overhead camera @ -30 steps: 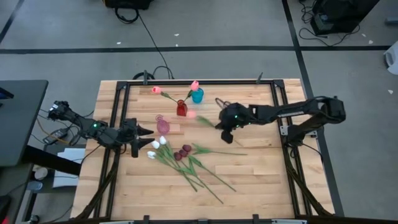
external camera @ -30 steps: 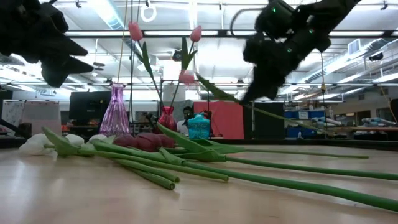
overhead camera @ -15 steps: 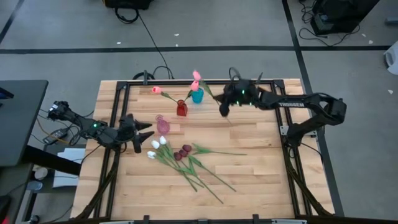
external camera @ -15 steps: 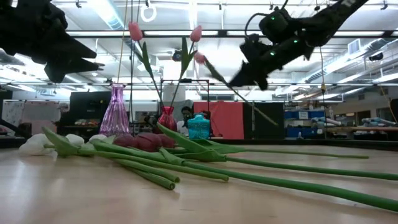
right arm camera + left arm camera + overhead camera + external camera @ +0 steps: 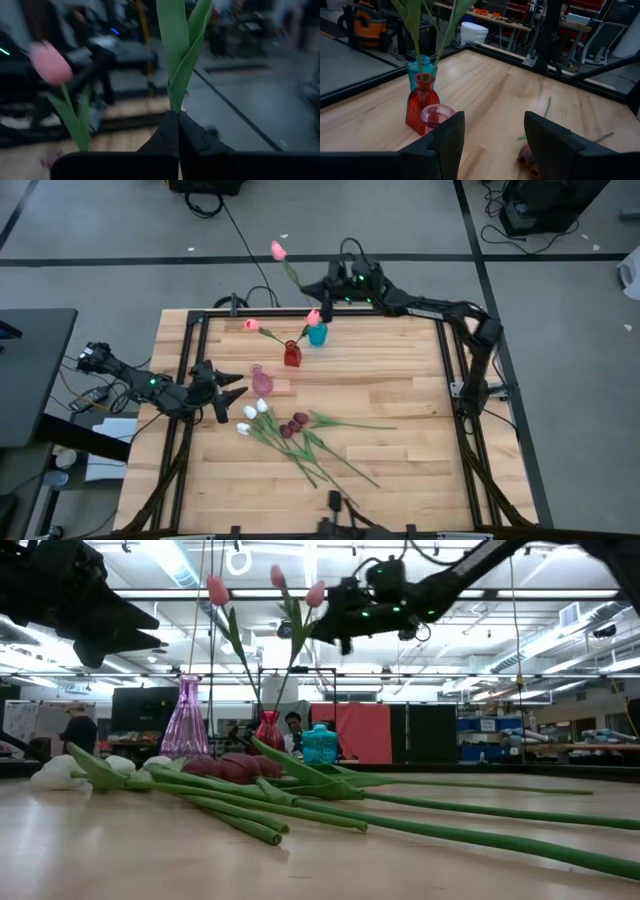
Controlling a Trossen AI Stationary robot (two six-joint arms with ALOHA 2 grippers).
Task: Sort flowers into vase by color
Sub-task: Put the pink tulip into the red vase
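My right gripper [image 5: 322,290] hangs high over the table's far edge, shut on a pink tulip whose head [image 5: 278,250] reaches out past that edge. A red vase [image 5: 291,355] holds two pink tulips and a teal vase [image 5: 317,333] holds none. The pink glass vase [image 5: 262,383] holds no flower. White [image 5: 250,415] and maroon [image 5: 295,423] tulips lie flat on the table's middle, their stems crossing. My left gripper [image 5: 238,388] waits open beside the pink vase, touching nothing. My right gripper pinches the tulip's green stem where its leaves rise [image 5: 175,107], between the two shut fingers. The fingers point about level, toward the table's far left corner. The tulip is lifted clear and slants up, its head [image 5: 278,577] toward the far left.
The three vases stand close together at the far middle [image 5: 421,102]. A dark metal frame [image 5: 300,311] runs round the table top. Bare wood lies on the right half [image 5: 400,400]. A person [image 5: 292,722] shows in the room behind.
My right gripper has swung up and toward the table's far edge and left, tipping from pointing downward to about level. The pink tulip went with it, and its head has moved from above the vases to beyond the far edge. My left gripper has turned a little in place.
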